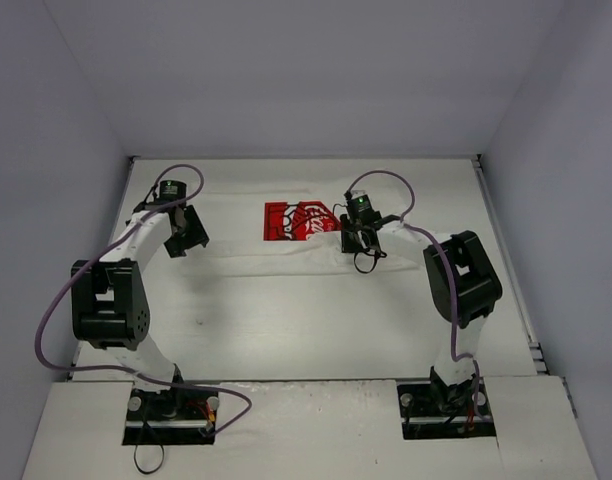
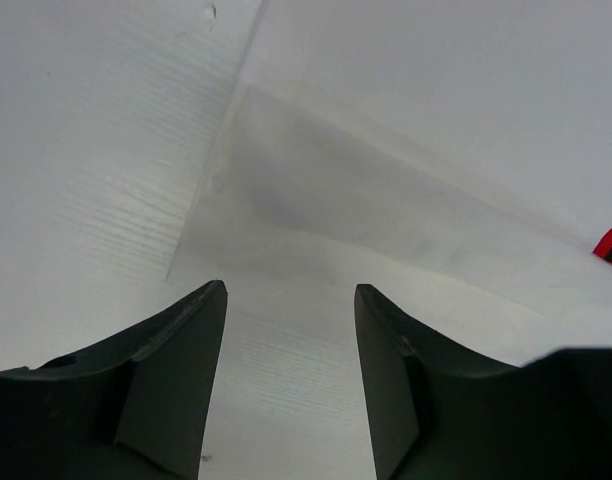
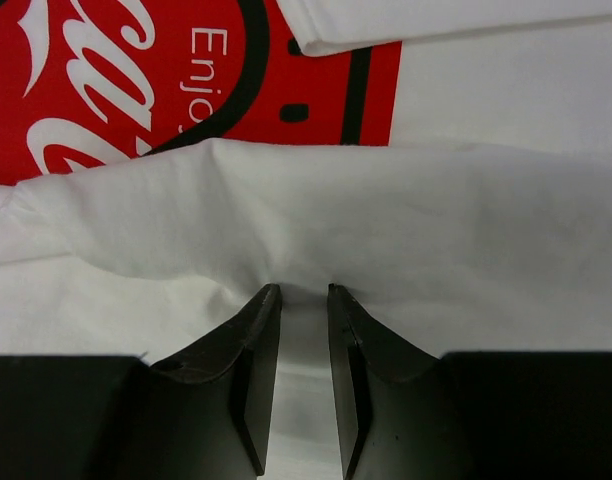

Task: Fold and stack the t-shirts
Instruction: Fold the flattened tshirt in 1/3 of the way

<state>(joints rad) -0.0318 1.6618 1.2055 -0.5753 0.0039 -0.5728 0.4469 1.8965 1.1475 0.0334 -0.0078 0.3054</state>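
Observation:
The white t-shirt [image 1: 276, 258] lies flat across the far half of the table, its red graphic [image 1: 294, 220] facing up. My left gripper [image 1: 182, 240] hovers at the shirt's left edge, open and empty. In the left wrist view [image 2: 291, 287] its jaws stand wide apart over bare table, with the shirt's edge [image 2: 406, 190] just ahead. My right gripper [image 1: 360, 244] sits just right of the graphic. In the right wrist view [image 3: 304, 288] its jaws are nearly closed on a puckered fold of white fabric [image 3: 316, 210], below the graphic [image 3: 136, 90].
Grey walls enclose the table on the left, back and right. The table's left edge [image 1: 104, 260] is close to my left arm. Purple cables loop over both arms. The arm bases [image 1: 171, 405] sit at the near edge.

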